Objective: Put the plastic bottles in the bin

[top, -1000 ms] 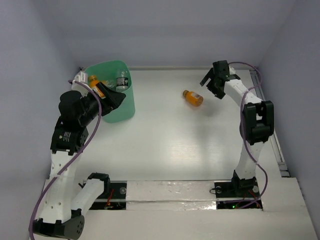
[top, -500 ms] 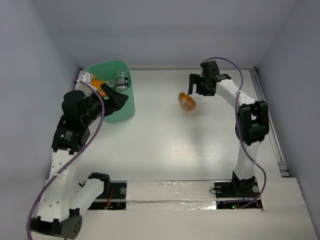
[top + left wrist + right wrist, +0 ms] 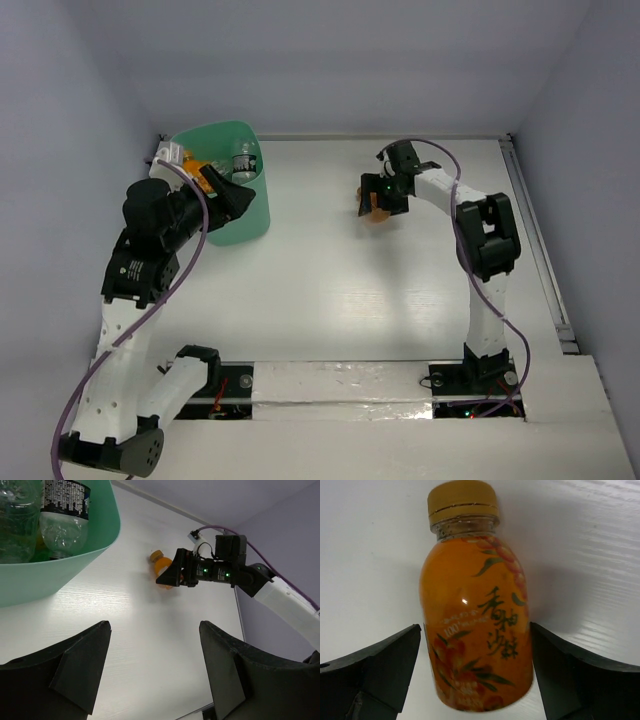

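Right now my right gripper (image 3: 378, 197) is down over the orange bottle (image 3: 472, 625), which lies on its side on the table (image 3: 320, 290), cap pointing away from my wrist. Its fingers (image 3: 375, 670) stand apart, one on each side of the bottle; whether they touch it I cannot tell. My left gripper (image 3: 154, 635) hangs spread wide just beside the bin (image 3: 55, 575), gripping nothing. Inside the bin lie other bottles (image 3: 62, 515).

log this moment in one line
right tool open astride orange bottle on table | left tool open, empty, beside bin | other bottles in bin
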